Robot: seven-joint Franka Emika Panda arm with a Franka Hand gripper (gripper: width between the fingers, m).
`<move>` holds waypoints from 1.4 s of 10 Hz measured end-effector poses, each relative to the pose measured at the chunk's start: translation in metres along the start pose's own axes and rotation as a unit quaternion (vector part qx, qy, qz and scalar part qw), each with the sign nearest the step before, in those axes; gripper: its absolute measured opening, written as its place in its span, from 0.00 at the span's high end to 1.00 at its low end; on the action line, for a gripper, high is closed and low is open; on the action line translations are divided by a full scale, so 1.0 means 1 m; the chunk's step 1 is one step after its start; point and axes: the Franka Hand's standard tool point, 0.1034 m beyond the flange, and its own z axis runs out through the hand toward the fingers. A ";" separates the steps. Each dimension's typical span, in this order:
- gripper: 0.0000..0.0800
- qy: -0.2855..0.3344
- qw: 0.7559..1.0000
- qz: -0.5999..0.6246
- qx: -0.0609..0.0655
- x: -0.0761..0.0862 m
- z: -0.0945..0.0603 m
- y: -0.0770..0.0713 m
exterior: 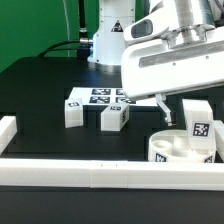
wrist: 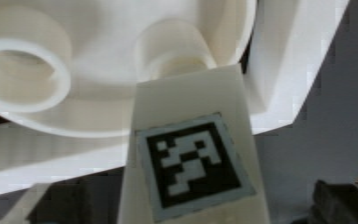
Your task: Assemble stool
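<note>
In the exterior view, the seat (exterior: pixel 175 150) sits by the bench's (exterior: pixel 40 90) front edge, toward the corner on the exterior view's right, just behind the front rail (exterior: pixel 90 175). One leg (exterior: pixel 197 122) leans in it, with its long axis tilted and its tag facing out. The pincer (exterior: pixel 178 108) hangs at that leg's upper part. One light grey finger (exterior: pixel 165 110) shows just beside the leg on the exterior view's left, with a gap between them; the other finger I can't make out. A loose leg block (exterior: pixel 75 110) and a second block (exterior: pixel 113 117) lie mid-bench by the marker board (exterior: pixel 100 96), well apart from the arm.

In the wrist view, the leg (wrist: pixel 190 150) runs away from the camera into the seat (wrist: pixel 87 120), with an empty socket (wrist: pixel 25 80) beside it. Dark fingertips (wrist: pixel 345 200) show on either side of the leg, clear of its faces. The jaws are spread wide and grip nothing. The leg lies between them, its axis at a tilt to theirs. To my eye the next move depends on rising straight, so the leg isn't knocked.
</note>
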 end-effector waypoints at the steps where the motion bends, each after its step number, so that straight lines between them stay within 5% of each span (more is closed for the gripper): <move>1: 0.20 0.000 1.000 0.000 0.000 0.001 -0.001 0.000; 7: 0.19 -0.029 1.000 -0.006 0.004 0.032 -0.035 -0.002; 11: 0.19 -0.052 0.999 -0.007 0.006 0.024 -0.030 -0.004; 13: 0.19 -0.147 0.989 -0.028 0.015 0.002 -0.025 -0.009; 14: 0.19 -0.183 0.982 -0.041 0.018 0.006 -0.027 -0.010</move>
